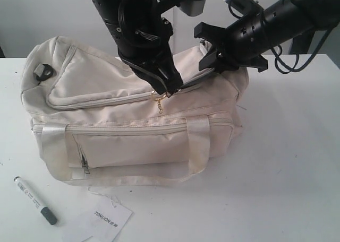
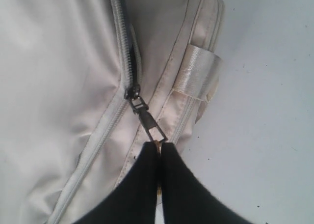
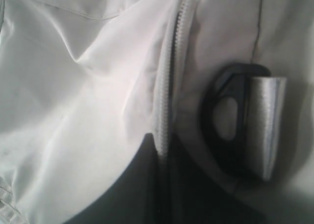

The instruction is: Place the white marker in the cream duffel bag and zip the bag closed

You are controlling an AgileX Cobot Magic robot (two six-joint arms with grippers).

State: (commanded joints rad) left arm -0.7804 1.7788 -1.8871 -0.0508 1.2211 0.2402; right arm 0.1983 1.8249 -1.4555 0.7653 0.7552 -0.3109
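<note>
The cream duffel bag (image 1: 133, 125) lies on the white table with its front pocket facing the camera. The white marker (image 1: 35, 200) lies on the table in front of the bag's left end, outside it. My left gripper (image 1: 169, 91) comes down onto the bag's top and is shut, empty, at the dark metal zipper pull (image 2: 147, 120), seen close in the left wrist view at the gripper (image 2: 160, 148). Beyond the slider the zip gapes darkly (image 2: 128, 47). My right gripper (image 1: 213, 61) is shut on the zip edge (image 3: 169, 81) at the bag's right end, as the gripper (image 3: 167, 140) shows in its wrist view.
A white paper tag (image 1: 103, 219) printed TONLION lies at the table's front edge near the marker. A black strap ring (image 3: 228, 121) with a satin loop sits beside the right gripper. Another ring (image 1: 42, 71) is at the bag's left end. Bare table lies to the right (image 1: 287, 162).
</note>
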